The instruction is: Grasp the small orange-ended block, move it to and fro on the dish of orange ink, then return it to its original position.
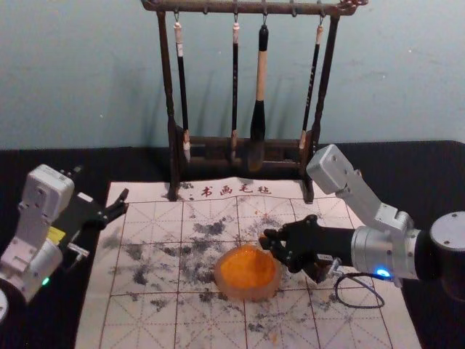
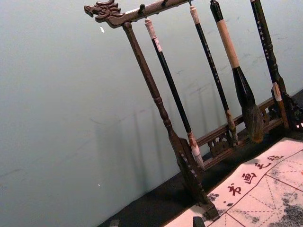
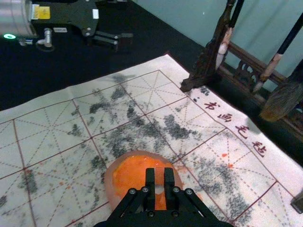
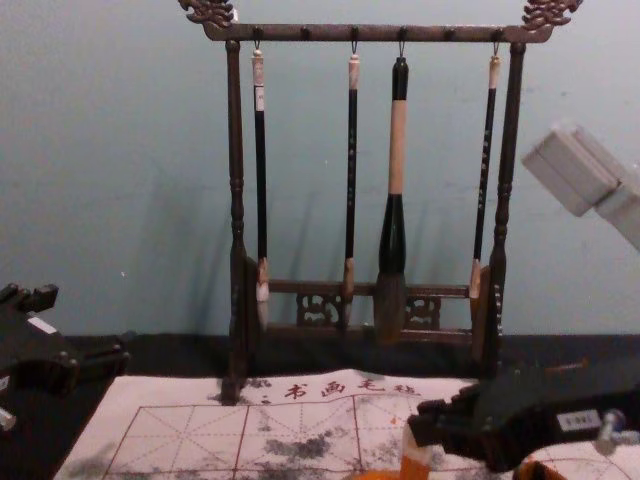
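My right gripper reaches in over the dish of orange ink, shut on the block, a corner of which shows at its tips. In the right wrist view the block is pinched between the fingertips of the right gripper, with the dish behind it. From the chest, the right gripper holds the block upright, pale above and orange below; whether it touches the ink I cannot tell. My left gripper stays parked open at the left, its tips wide apart.
A dark wooden rack with several hanging brushes stands behind the gridded, ink-stained felt mat. Beneath the right gripper sits a partly hidden dark object; an orange-rimmed thing shows low in the chest view.
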`<move>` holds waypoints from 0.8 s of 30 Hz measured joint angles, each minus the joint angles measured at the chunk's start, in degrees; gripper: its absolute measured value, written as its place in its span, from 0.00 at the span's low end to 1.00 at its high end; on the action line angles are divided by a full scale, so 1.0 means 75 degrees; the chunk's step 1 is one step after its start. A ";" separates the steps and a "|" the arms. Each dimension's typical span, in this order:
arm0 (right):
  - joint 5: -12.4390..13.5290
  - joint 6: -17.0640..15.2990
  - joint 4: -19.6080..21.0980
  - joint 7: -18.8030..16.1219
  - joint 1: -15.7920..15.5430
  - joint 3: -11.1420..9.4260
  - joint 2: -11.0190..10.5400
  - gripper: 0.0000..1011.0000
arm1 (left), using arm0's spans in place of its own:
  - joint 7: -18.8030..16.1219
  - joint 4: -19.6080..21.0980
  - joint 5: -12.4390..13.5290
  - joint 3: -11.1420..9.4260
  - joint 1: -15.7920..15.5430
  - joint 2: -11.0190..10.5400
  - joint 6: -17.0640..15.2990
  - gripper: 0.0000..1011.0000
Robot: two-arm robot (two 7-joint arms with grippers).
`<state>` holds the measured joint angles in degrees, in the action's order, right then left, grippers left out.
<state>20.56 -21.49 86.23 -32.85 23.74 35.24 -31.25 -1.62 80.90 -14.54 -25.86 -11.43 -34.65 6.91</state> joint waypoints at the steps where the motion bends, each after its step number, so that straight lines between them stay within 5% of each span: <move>1: 0.0022 -0.0002 0.0054 -0.0026 -0.0041 -0.0003 -0.0046 0.03 | 0.0000 0.0000 0.0000 0.0000 0.0000 0.0000 0.0000 1.00; 24: 0.0220 -0.0021 0.0325 -0.0203 -0.0161 0.0182 -0.0140 0.03 | 0.0000 0.0000 -0.0001 0.0000 0.0000 0.0000 0.0000 1.00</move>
<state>22.21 -21.65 88.66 -34.37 22.53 36.61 -32.30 -1.62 80.90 -14.55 -25.86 -11.43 -34.65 6.91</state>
